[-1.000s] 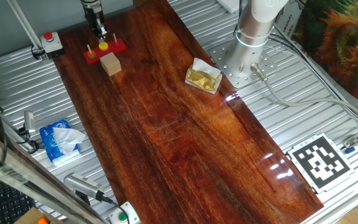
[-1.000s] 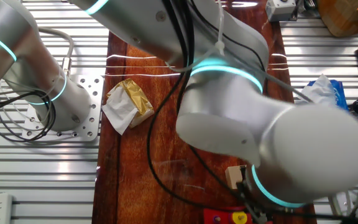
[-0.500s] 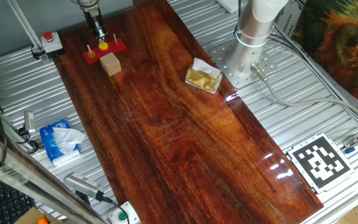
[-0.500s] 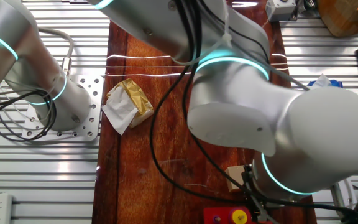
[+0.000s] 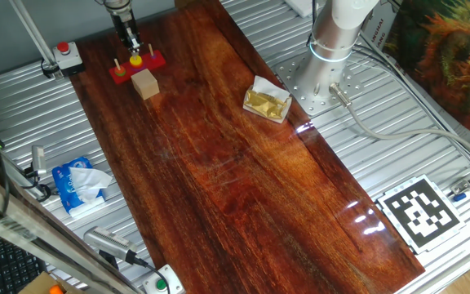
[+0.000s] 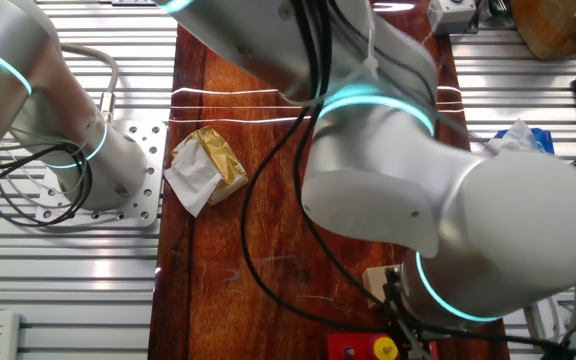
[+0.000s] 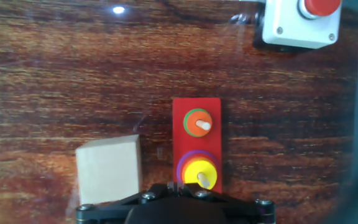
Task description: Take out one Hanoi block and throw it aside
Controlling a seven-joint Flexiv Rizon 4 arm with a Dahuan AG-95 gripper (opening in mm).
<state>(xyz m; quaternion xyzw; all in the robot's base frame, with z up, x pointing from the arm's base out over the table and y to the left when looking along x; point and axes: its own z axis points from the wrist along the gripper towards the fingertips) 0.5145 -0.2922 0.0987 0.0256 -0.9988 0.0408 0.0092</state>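
The Hanoi block, a small yellow disc (image 5: 136, 60), sits on a peg of the red base (image 5: 150, 59) at the table's far left. In the hand view the yellow disc (image 7: 197, 171) lies on a purple disc, with an orange-and-green disc (image 7: 198, 122) on the peg beyond. It also shows in the other fixed view (image 6: 385, 348) under the arm. My gripper (image 5: 132, 46) hangs just above the disc, apart from it. In the hand view my gripper (image 7: 180, 185) shows only its tips, close together and empty. A tan cube (image 5: 145, 83) stands beside the base.
A grey box with a red button (image 5: 68, 54) sits left of the base, on the metal surround. A gold wrapper on white paper (image 5: 268, 101) lies mid-table near the arm's mount (image 5: 321, 82). A blue tissue pack (image 5: 80, 184) lies off the left edge.
My gripper has risen slightly above the red base. The discs and the cube have not moved.
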